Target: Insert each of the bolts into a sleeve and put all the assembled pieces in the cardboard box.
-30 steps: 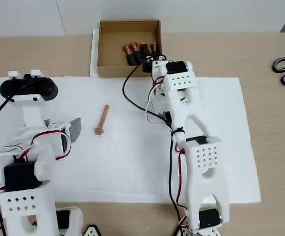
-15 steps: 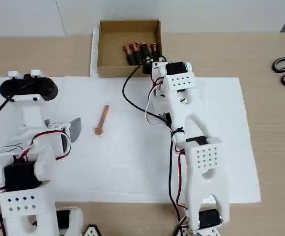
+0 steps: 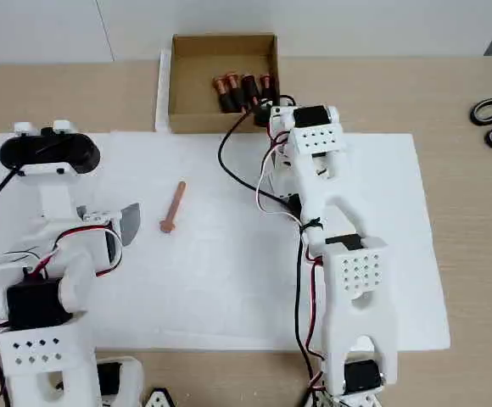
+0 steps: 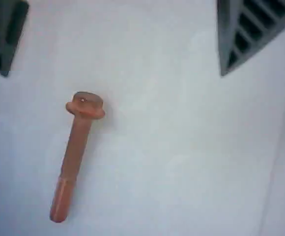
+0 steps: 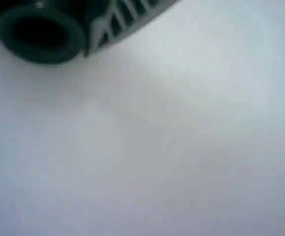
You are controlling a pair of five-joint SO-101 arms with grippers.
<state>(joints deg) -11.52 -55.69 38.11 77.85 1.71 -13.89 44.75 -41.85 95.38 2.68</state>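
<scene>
Left end effector is wide open and empty, just left of the loose bolt. Right end effector is clamped on a black sleeve by the cardboard box's near edge.

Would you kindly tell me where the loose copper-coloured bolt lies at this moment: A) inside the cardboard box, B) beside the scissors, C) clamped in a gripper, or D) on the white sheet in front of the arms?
D: the bolt lies flat and free on the white sheet, well short of the cardboard box.
</scene>
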